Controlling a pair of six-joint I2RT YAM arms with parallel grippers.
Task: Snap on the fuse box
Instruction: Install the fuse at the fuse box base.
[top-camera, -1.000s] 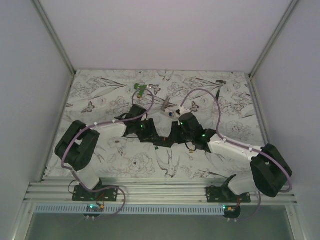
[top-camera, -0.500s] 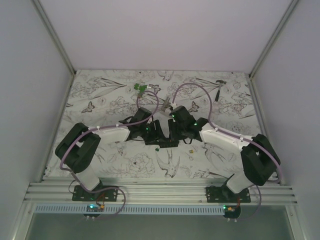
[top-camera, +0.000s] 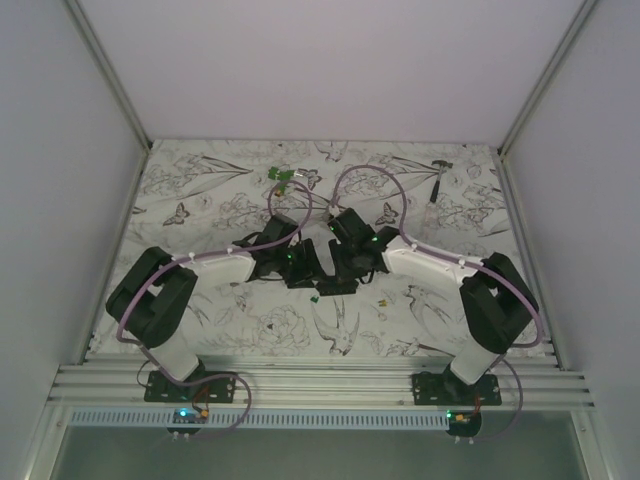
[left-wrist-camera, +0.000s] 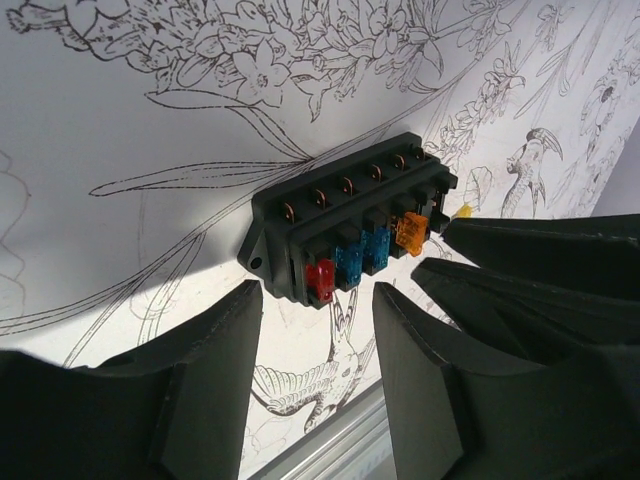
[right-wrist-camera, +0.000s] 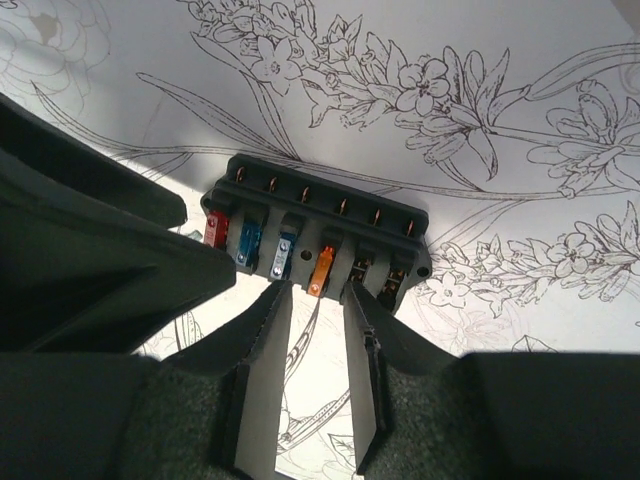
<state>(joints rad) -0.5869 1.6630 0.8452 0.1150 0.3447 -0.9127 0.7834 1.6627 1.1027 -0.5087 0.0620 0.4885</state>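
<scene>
**Both arms close in on the fuse box**

Over the last second the right arm has kept its pincer near the middle of the table, its elbow folding inward, and the left arm has edged in to meet it. The two now face each other across the fuse box (left-wrist-camera: 350, 225), which lies flat on the table about midway between the left and right edges, somewhat nearer the near edge.

The left pincer (left-wrist-camera: 318, 310) stands apart with nothing between its fingers, and the box sits just beyond its tips. The right pincer (right-wrist-camera: 315, 300) is also apart, by a narrower gap. It is empty too, with its tips close by the orange fuse (right-wrist-camera: 320, 270).

I judge this to be the approach to the box: neither arm grips it yet, and the snapping step is not done.

From above, the wrists cover only part of the box. No lid can be made out in any view, though loose fuses lie near the box, so what gets snapped on is unclear. Two slots at one end look empty, though shadow makes that uncertain. Whether the right fingertips touch the box cannot be told.
</scene>
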